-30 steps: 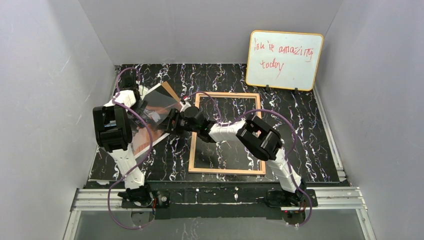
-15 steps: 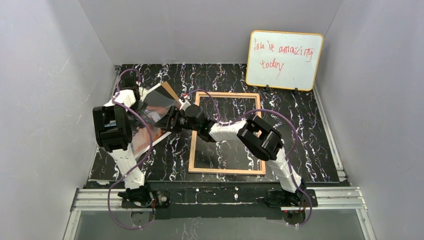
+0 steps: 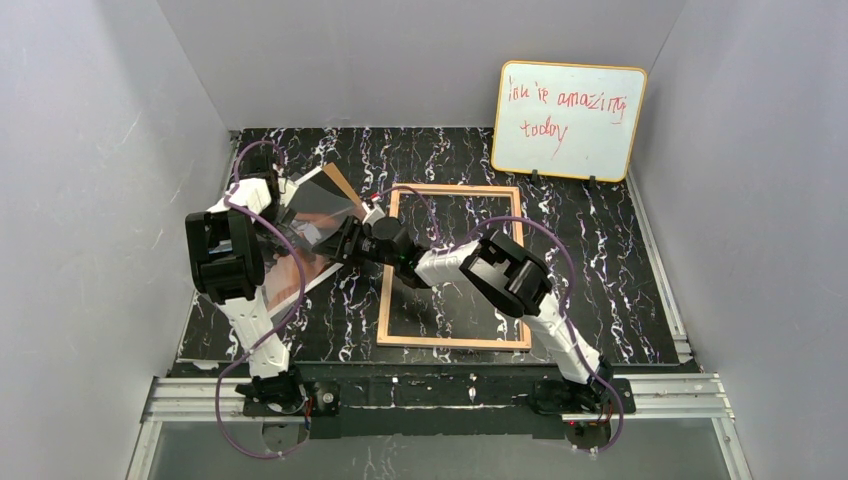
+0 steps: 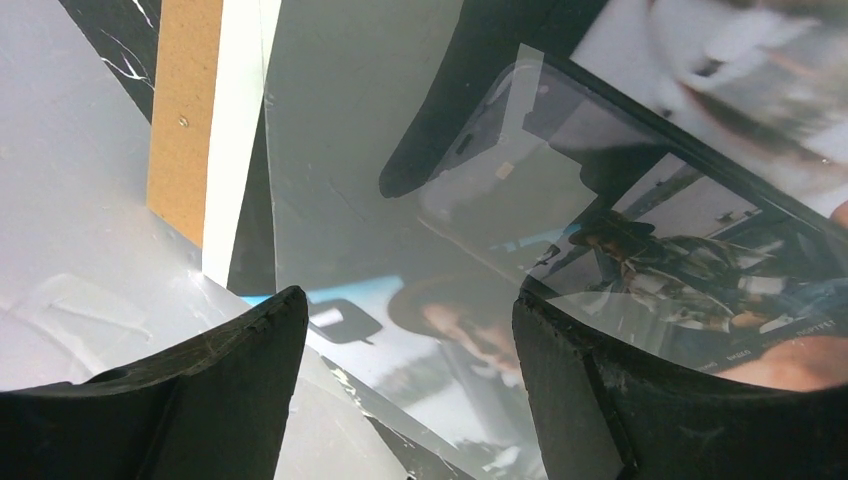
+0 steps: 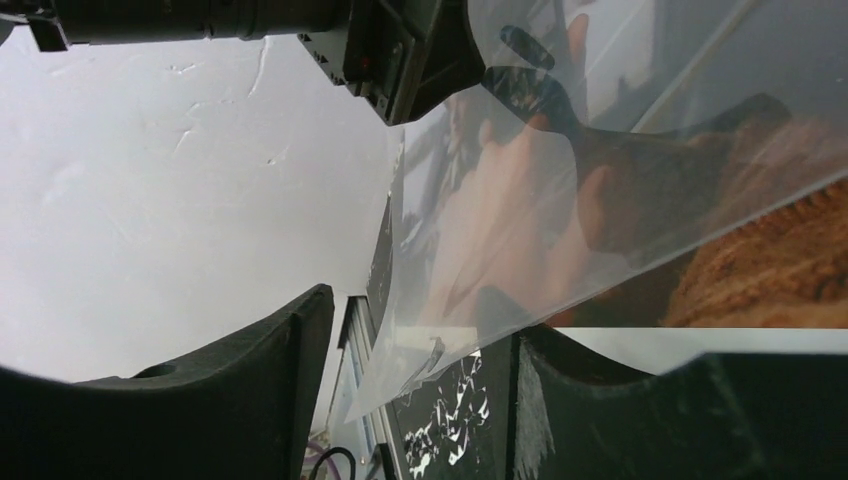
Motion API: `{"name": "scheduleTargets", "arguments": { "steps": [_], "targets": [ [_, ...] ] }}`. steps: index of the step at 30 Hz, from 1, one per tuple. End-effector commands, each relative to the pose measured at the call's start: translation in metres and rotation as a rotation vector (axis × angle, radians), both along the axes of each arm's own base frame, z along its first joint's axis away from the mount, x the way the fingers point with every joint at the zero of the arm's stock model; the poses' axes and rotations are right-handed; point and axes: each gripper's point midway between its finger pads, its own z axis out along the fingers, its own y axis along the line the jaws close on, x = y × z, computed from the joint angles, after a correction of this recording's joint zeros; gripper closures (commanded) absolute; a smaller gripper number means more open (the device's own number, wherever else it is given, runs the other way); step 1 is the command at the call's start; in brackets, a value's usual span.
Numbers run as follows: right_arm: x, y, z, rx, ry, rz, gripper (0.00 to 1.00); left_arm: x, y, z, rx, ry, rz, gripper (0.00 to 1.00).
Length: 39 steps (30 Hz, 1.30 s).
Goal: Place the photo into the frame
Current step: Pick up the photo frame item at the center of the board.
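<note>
Two arms, one each of photo, frame, backing board, clear sheet and whiteboard.

Left gripper (image 4: 400, 310): jaws spread wide and grasping nothing, with shiny sheet showing beyond the gap. One brown backing board (image 4: 185, 100) sits at far left, its tan corner poking out behind the pile. The photo (image 3: 288, 268) is on the left side of the black marble surface (image 3: 600, 250), outside the frame, near end flat with its white border showing. One clear glossy sheet (image 5: 480, 200) is tilted up over it, between the two grippers.

Right gripper (image 5: 415, 320): jaws released and apart, the sheet's lower edge just by one finger, not pinched.

The frame (image 3: 385, 290) lies flat mid-surface, tan side up, just right of the photo, with only marble showing through its opening. One orange-rimmed whiteboard (image 3: 568, 120) with red writing stands at far right.
</note>
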Motion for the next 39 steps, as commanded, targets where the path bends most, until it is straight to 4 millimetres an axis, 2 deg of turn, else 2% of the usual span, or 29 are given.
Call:
{"name": "scheduleTargets", "arguments": {
  "steps": [1,4,6,7,10,13,17,20,22,24,27,30,33,36,39],
  "targets": [
    [0.014,0.006,0.023,0.085,-0.046,-0.051,0.4,-0.028,-0.008,-0.021,-0.066,0.143,-0.01,0.27],
    [0.018,0.003,0.016,0.053,-0.035,-0.069,0.55,-0.026,-0.006,-0.017,-0.063,0.135,-0.007,0.27],
    [0.02,0.003,0.014,0.032,-0.04,-0.081,0.66,-0.02,-0.005,-0.008,-0.073,0.115,0.005,0.24],
    [0.022,0.002,0.014,0.021,-0.047,-0.088,0.72,-0.015,-0.004,0.001,-0.083,0.094,0.016,0.23],
    [0.026,0.002,0.021,0.001,-0.078,-0.101,0.86,0.003,-0.007,0.036,-0.13,0.013,0.031,0.02],
    [0.029,0.002,0.035,-0.026,-0.129,-0.097,0.99,0.021,-0.008,0.076,-0.143,-0.076,0.025,0.02],
    [0.028,-0.007,0.066,-0.072,-0.211,-0.065,0.99,0.031,-0.011,0.115,-0.161,-0.141,0.039,0.02],
    [0.024,-0.026,0.084,-0.106,-0.2,0.008,0.99,0.033,-0.013,0.128,-0.173,-0.171,0.048,0.02],
    [0.021,-0.047,0.099,-0.136,-0.184,0.059,0.99,0.03,-0.014,0.131,-0.179,-0.175,0.049,0.02],
    [0.018,-0.075,0.111,-0.173,-0.174,0.1,0.99,0.026,-0.016,0.128,-0.186,-0.163,0.048,0.02],
    [0.019,-0.132,0.116,-0.288,-0.16,0.129,0.99,0.019,-0.023,0.123,-0.212,-0.149,0.037,0.02],
    [0.019,-0.196,0.107,-0.432,-0.102,0.126,0.99,0.011,-0.036,0.116,-0.225,-0.122,0.012,0.02],
    [0.009,-0.249,0.089,-0.496,0.0,0.156,0.99,0.004,-0.057,0.11,-0.226,-0.096,-0.032,0.02],
    [0.004,-0.289,0.074,-0.572,0.047,0.147,0.99,0.001,-0.086,0.107,-0.216,-0.08,-0.097,0.02],
    [0.001,-0.321,0.056,-0.669,0.087,0.144,0.99,-0.003,-0.116,0.099,-0.214,-0.052,-0.161,0.02]
  ]
}}
